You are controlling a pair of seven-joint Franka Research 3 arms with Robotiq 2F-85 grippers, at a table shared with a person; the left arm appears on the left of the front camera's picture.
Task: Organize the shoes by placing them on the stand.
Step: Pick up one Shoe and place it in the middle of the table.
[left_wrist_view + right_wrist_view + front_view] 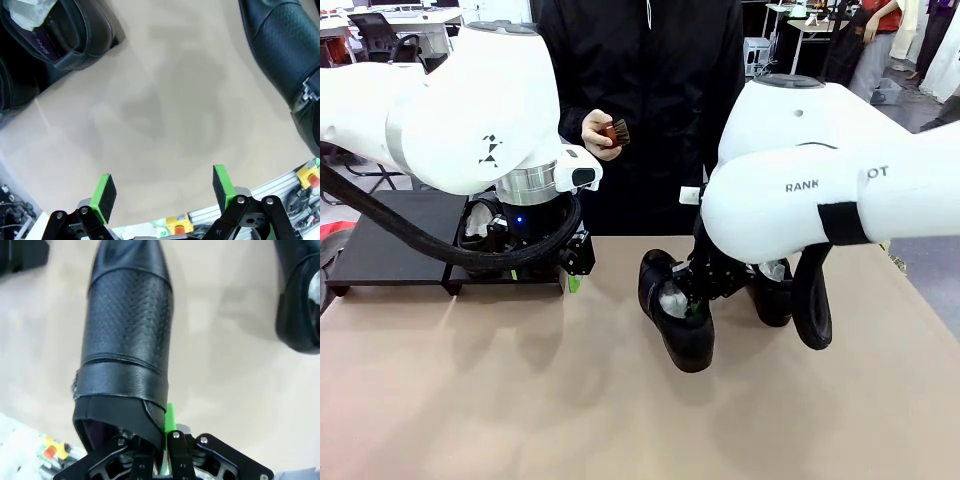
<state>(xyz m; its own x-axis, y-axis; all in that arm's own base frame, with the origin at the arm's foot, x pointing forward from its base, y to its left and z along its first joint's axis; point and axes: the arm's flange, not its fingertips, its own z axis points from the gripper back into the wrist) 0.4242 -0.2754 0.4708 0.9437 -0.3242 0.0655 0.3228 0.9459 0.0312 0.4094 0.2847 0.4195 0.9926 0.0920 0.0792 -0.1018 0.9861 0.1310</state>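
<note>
The right end effector is closed tight on the heel rim of one black dress shoe. This shoe is in the middle of the front view, with its heel toward the bottom of the frame. A second shoe stands just beside it, partly hidden by the arm. The left end effector is wide open and holds nothing, above the bare surface. The black stand is at middle left, and a third shoe lies on it.
</note>
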